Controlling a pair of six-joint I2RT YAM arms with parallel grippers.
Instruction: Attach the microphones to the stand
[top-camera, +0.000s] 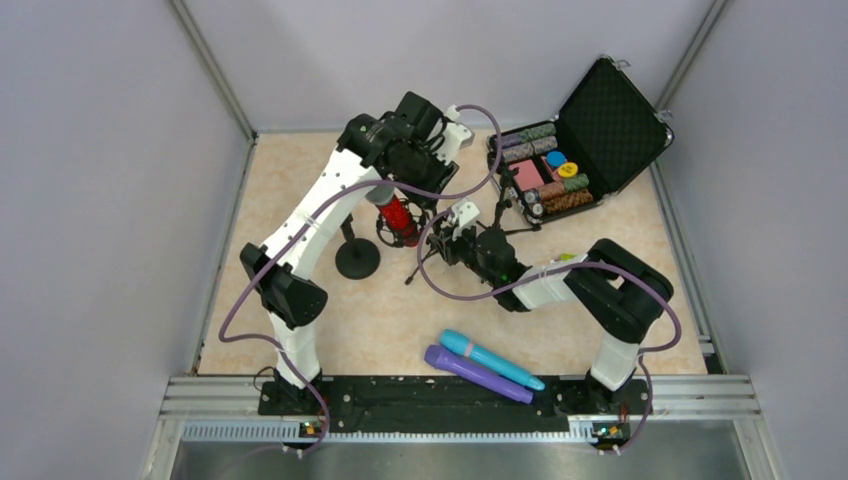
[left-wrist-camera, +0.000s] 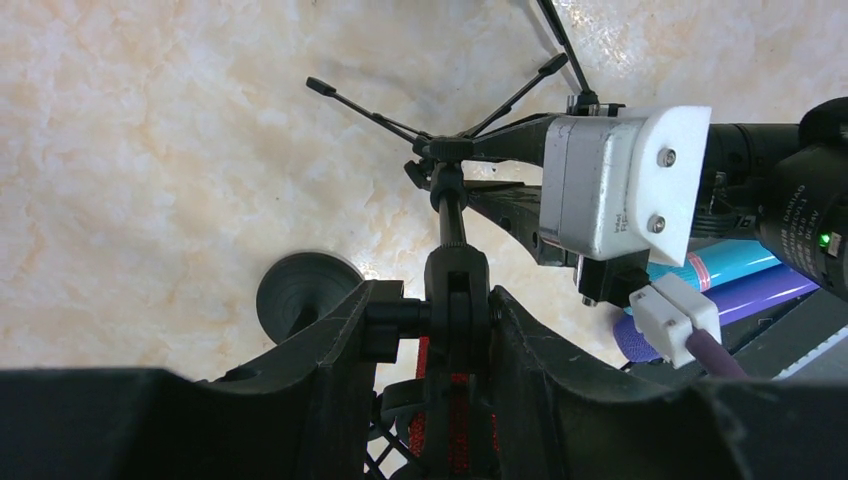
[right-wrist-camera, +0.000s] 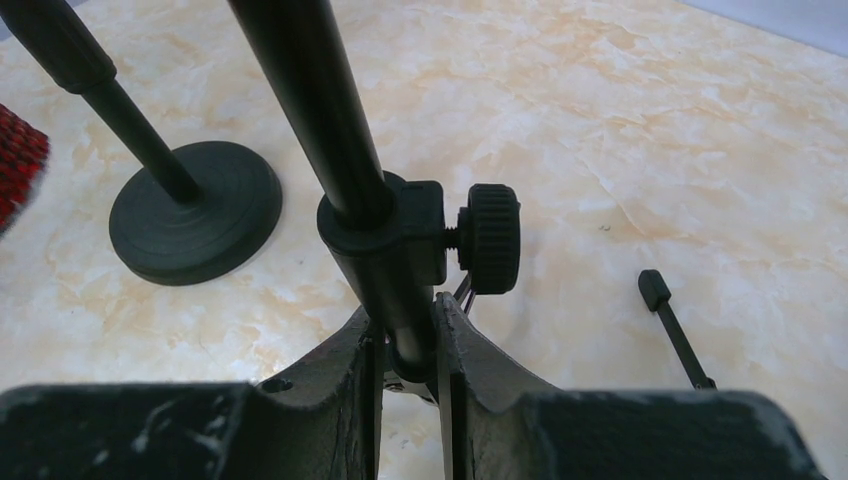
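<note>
Red microphone (top-camera: 400, 218) clamped in left gripper (left-wrist-camera: 445, 310) at stand clip (left-wrist-camera: 455, 265); right gripper (right-wrist-camera: 408, 345) pinching stand pole (right-wrist-camera: 330, 150).

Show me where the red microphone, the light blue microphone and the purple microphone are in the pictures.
red microphone (top-camera: 399, 220): top view, on its glittery red body.
light blue microphone (top-camera: 492, 361): top view, on the middle of its handle.
purple microphone (top-camera: 478, 374): top view, on the middle of its handle.

Diffuse overhead light fills all three views evenly, leaving only a soft, short shadow beside the base (top-camera: 357, 259) at centre left. In both wrist views the fingers (right-wrist-camera: 330, 380) along the lower edge are dark and soft-focused, while the table (left-wrist-camera: 150, 150) is nearly washed out at upper left.
</note>
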